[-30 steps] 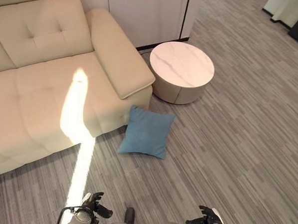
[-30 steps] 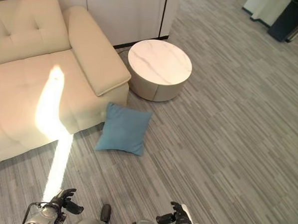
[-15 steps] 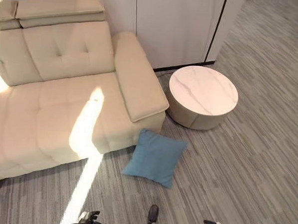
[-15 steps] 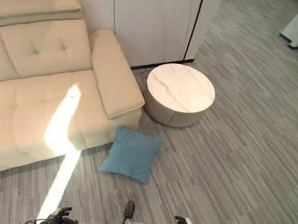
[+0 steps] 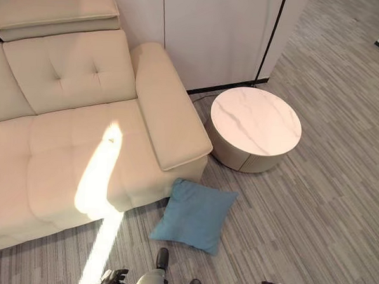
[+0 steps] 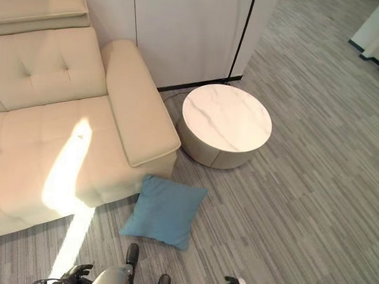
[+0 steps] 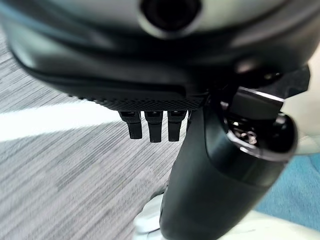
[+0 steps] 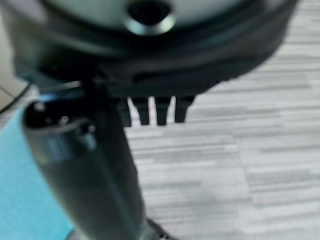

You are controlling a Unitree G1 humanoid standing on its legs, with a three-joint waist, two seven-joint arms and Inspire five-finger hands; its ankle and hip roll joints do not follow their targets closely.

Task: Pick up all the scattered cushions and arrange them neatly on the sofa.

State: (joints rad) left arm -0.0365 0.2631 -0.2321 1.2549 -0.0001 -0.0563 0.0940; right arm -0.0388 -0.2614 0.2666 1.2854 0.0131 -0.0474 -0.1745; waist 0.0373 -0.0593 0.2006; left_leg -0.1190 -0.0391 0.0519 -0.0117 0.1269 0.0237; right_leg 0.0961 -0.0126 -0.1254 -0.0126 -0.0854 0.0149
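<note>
Both hands hang low over the striped grey carpet [image 5: 313, 206], on the near side of the blue cushion. The left hand [image 7: 155, 127] shows short dark fingers [image 7: 154, 131] pointing straight down, relaxed and holding nothing; the carpet lies past them and a strip of blue shows beside the hand. The right hand [image 8: 155, 112] is the same: its fingers [image 8: 162, 114] hang straight and released, with carpet beyond and blue fabric off to one side.

The blue cushion [image 5: 194, 215] lies flat on the carpet, one corner touching or nearly touching the front base of the sofa, below the armrest. The cream sofa [image 5: 63, 135] stands behind the cushion, with a bright sun patch across its seat. A round side table with a white marbled tabletop [image 5: 255, 120] stands just beside the sofa's armrest [image 5: 169, 112], beyond the cushion and apart from it.
</note>
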